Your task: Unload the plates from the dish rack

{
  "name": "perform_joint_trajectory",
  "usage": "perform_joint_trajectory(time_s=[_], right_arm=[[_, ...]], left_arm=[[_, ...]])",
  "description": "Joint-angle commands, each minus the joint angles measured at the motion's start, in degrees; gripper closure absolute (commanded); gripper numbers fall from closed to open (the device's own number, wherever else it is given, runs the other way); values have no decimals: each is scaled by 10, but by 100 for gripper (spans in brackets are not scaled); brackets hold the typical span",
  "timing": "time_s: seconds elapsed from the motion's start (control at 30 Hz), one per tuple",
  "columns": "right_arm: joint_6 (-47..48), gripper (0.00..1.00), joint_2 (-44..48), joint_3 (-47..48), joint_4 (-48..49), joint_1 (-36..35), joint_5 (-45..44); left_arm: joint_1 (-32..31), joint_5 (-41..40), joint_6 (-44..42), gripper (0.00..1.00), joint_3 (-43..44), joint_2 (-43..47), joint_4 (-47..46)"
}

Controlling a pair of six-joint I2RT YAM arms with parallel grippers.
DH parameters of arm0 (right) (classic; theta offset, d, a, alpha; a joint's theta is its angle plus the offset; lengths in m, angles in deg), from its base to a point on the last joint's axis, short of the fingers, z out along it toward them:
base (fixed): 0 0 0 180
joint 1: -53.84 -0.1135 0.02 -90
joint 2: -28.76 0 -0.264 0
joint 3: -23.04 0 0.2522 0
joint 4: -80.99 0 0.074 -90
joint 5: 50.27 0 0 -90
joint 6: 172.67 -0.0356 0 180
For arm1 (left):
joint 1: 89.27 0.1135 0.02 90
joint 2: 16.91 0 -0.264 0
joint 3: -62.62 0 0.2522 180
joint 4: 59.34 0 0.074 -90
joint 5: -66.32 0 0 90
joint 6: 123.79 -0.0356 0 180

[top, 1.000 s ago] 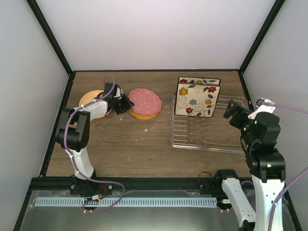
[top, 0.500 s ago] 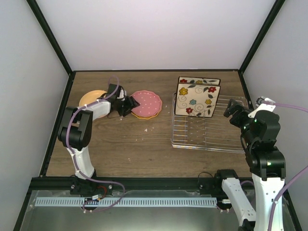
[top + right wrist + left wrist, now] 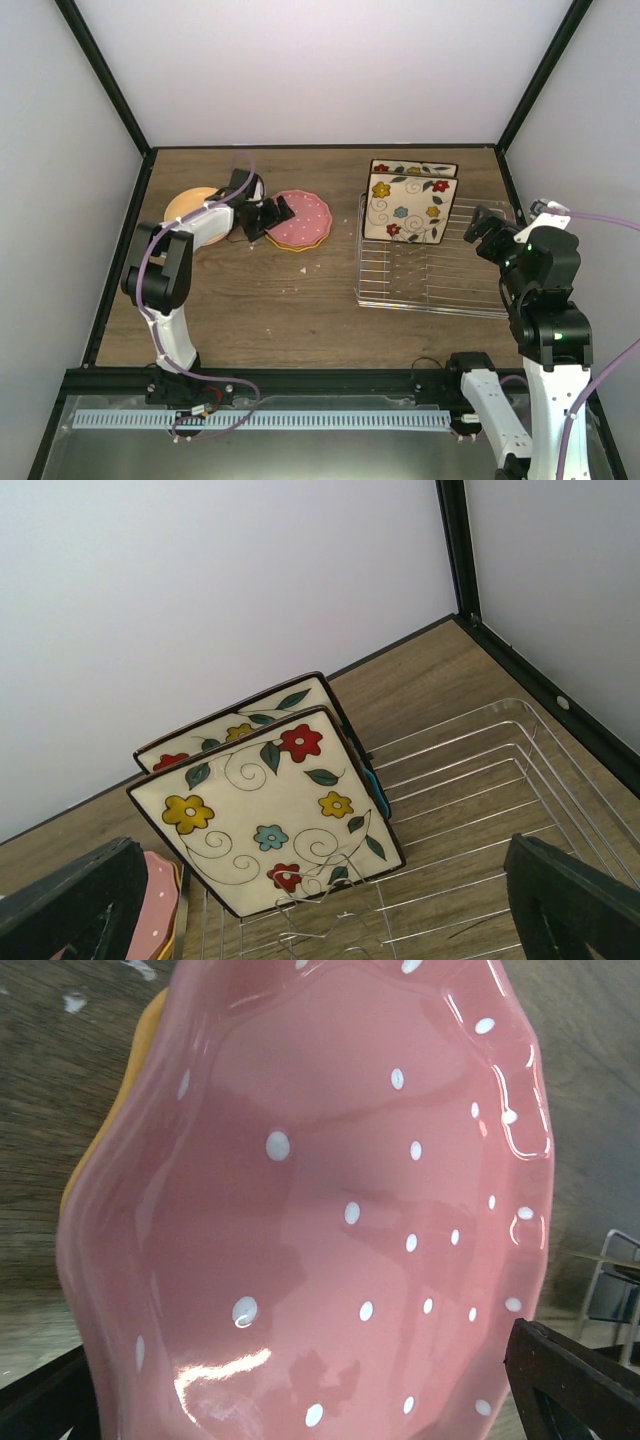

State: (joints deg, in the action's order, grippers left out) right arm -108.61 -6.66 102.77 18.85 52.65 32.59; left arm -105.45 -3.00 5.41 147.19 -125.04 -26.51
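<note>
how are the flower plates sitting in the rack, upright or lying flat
Upright. Both flower plates stand on edge between the wires of the rack, one behind the other, painted faces toward the arms.

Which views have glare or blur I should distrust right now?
Left wrist: the dotted pink plate fills the frame, with glare streaks low on its glaze. Right wrist: the front flowered plate is sharp, evenly lit. Top external: clear, only soft shadows.
</note>
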Motion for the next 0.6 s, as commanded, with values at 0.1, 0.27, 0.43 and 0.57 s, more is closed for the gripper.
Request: perform_joint_trajectory(time_s=[0.1,0.27,0.43,0.57], right_arm=[[9,0,5,5,9,3,-3],[10,0,8,1,7,3,-4],[9,0,14,-1,3,4,-6],[9,0,16,0,-2,3,-8]], left_arm=[[-15,-106,-32,0,35,22,83],[-29,-159,-37,0,59,30,105],[-41,-197,-44,0,79,37,122],[-41,-228,-71,0,107,49,124]])
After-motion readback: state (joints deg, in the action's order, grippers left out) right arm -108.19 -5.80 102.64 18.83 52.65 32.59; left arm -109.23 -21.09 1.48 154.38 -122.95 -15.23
